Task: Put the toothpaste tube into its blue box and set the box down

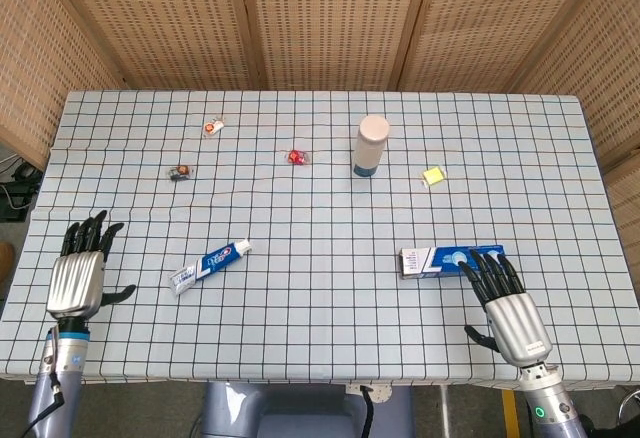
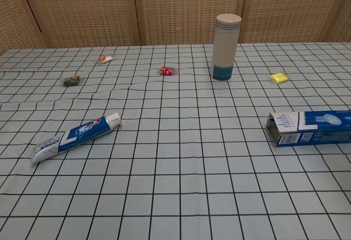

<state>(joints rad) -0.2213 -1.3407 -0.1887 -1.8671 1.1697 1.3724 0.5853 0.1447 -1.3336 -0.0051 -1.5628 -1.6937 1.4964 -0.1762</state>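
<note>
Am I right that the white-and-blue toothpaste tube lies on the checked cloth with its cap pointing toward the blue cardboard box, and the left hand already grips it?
Not quite. The left hand grips nothing: in the head view it sits apart from the white-and-blue toothpaste tube, fingers spread. The rest holds: the tube lies on the checked cloth, cap toward the blue cardboard box.

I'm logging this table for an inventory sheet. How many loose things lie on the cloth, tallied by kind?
Toothpaste tube: 1
Blue box: 1
Bottle: 1
Small wrapped sweets: 3
Yellow block: 1
Total: 7
</note>
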